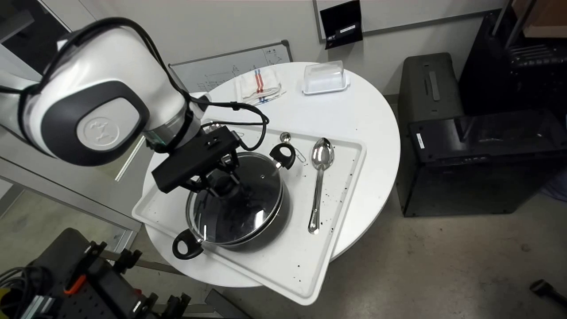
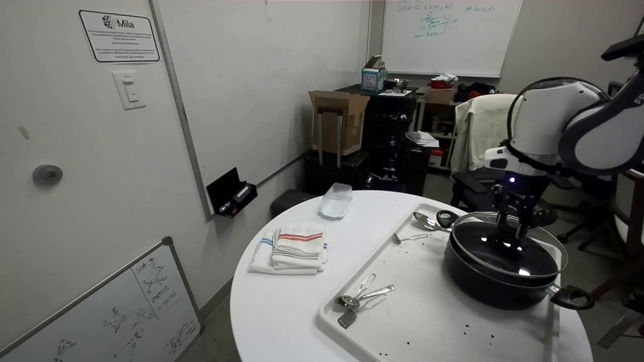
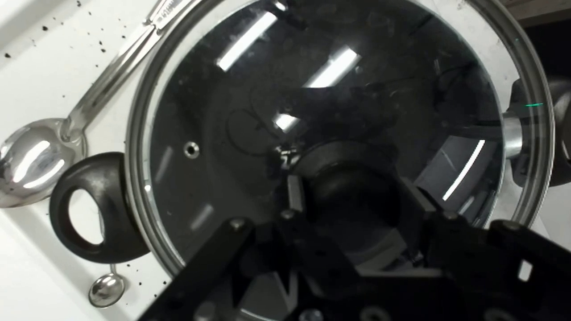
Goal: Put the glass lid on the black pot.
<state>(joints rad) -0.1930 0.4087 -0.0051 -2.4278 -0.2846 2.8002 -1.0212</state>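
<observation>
Glass lid (image 3: 321, 107) over a black pot (image 2: 495, 287), slightly off-centre; whether the two touch cannot be told. The gripper (image 3: 355, 194) is closed around the lid's knob (image 3: 357, 189). Beside the pot, on a white tray (image 2: 422, 306), lies a metal spoon (image 1: 318, 187).

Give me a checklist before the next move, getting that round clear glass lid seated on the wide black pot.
1. Black two-fingered claw shut on the dark round knob of the round clear glass lid: ok.
2. Wide black pot standing on the white rectangular tray: ok.
3. Lid above the pot: ok.
4. Lid's metal rim seated all round: not ok; in the wrist view, tray shows through the glass outside the pot.
5. Rim touching the pot anywhere: cannot tell.
6. Large shiny metal spoon apart from the pot: ok.
</observation>
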